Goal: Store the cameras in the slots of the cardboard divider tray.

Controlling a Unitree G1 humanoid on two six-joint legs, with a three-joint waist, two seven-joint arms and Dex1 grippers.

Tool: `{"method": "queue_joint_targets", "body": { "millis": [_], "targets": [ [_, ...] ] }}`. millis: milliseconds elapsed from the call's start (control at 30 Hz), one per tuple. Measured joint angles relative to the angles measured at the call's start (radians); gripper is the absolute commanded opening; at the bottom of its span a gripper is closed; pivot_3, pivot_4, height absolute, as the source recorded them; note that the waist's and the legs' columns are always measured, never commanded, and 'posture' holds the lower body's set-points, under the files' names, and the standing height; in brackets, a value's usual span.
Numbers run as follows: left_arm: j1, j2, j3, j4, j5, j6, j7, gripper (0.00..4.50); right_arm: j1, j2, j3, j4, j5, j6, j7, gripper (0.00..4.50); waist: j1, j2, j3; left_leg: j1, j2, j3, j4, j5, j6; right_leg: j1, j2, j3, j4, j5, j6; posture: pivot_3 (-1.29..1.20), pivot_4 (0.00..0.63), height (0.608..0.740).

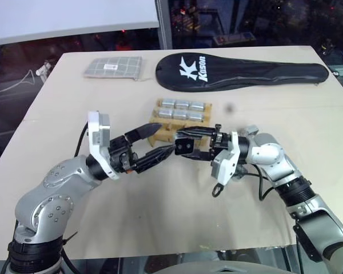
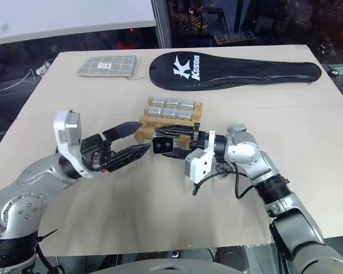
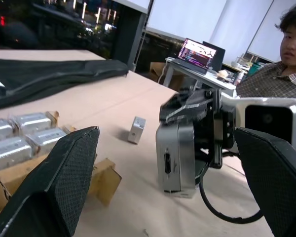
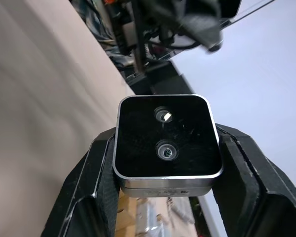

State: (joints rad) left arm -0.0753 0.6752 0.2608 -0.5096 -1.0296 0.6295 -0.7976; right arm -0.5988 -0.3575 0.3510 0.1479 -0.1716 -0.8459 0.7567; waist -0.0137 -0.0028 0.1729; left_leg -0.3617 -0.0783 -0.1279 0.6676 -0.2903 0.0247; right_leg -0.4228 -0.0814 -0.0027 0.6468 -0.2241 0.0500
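Your right gripper (image 4: 165, 197): fingers clamped on one camera (image 4: 166, 140), dark lens face toward the wrist cam, held level above the table (image 1: 177, 194), pointing at your left gripper. Left gripper (image 1: 154, 142): fingers spread wide, nothing between them, tips just beside the held camera at its 9 o'clock. Cardboard tray (image 1: 159, 130): mid-table, at 12 o'clock behind both grippers; six silver cameras (image 1: 183, 110) sit in its far two rows, near row partly hidden. One loose camera (image 3: 136, 130) on the table past the tray, apart from it. Black racket cover (image 1: 243, 72) & grey checked pouch (image 1: 113, 67) along the far edge. A person (image 3: 281, 59) sits beyond the table.
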Motion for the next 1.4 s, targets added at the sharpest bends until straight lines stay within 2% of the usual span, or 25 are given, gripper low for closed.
{"method": "queue_joint_targets", "body": {
  "millis": [67,167,200,967,1067,1100,1333,1400],
  "targets": [
    [0.0,0.0,0.0,0.008,-0.01,0.006,-0.009,3.76,-0.001,0.006,0.006,-0.013,-0.004,0.007,-0.003,1.98,0.0,0.0,0.0,0.0,0.0,0.0,0.0,0.0,0.0,0.0,0.0,0.0,0.0,0.0,0.0,0.0,0.15,0.74],
    [0.0,0.009,-0.002,0.011,-0.011,0.017,-0.032,2.24,-0.001,0.01,0.019,-0.022,-0.011,0.014,-0.009,1.98,0.0,0.0,0.0,0.0,0.0,0.001,0.0,0.0,0.0,0.0,0.0,0.0,0.0,0.0,0.0,0.0,0.15,0.74],
    [0.0,0.011,-0.003,0.011,-0.011,0.019,-0.036,1.87,-0.001,0.011,0.024,-0.024,-0.012,0.015,-0.012,1.98,0.0,0.0,0.0,0.0,0.0,0.001,0.0,0.0,0.0,0.0,0.0,0.001,0.0,0.0,0.0,0.0,0.15,0.74],
    [-0.05,0.026,-0.034,0.061,-0.004,0.054,-0.095,1.87,-0.004,0.008,0.046,-0.035,-0.019,0.033,-0.023,1.98,-0.001,0.0,0.0,0.0,0.002,0.003,0.0,0.0,0.0,-0.002,0.002,0.002,0.0,0.001,-0.001,0.0,0.15,0.74],
    [-0.063,0.018,-0.035,0.063,-0.008,0.055,-0.101,1.11,-0.004,0.007,0.047,-0.04,-0.019,0.038,-0.023,1.98,-0.001,0.0,0.0,0.0,0.002,0.003,0.0,0.0,0.0,-0.002,0.002,0.002,0.0,0.001,-0.001,0.0,0.15,0.74],
    [-0.063,0.018,-0.035,0.061,-0.009,0.055,-0.105,0.72,-0.004,0.005,0.047,-0.044,-0.019,0.042,-0.023,1.98,-0.001,0.0,0.0,0.0,0.002,0.003,0.0,0.0,0.0,-0.002,0.002,0.003,0.0,0.001,-0.001,0.0,0.15,0.74],
    [-0.06,0.018,-0.036,0.061,-0.001,0.057,-0.114,0.69,-0.001,-0.005,0.056,-0.065,-0.019,0.066,-0.022,1.98,-0.001,0.0,0.0,0.0,0.002,0.004,0.0,0.0,0.0,-0.002,0.002,0.003,0.0,0.001,-0.001,0.0,0.15,0.74],
    [-0.06,0.018,-0.036,0.062,0.005,0.058,-0.117,0.69,0.003,-0.009,0.059,-0.075,-0.019,0.079,-0.021,3.02,-0.001,0.0,0.0,0.0,0.002,0.004,0.0,0.0,0.0,-0.002,0.002,0.003,0.0,0.001,-0.001,0.0,0.15,0.74]
  ]
}}
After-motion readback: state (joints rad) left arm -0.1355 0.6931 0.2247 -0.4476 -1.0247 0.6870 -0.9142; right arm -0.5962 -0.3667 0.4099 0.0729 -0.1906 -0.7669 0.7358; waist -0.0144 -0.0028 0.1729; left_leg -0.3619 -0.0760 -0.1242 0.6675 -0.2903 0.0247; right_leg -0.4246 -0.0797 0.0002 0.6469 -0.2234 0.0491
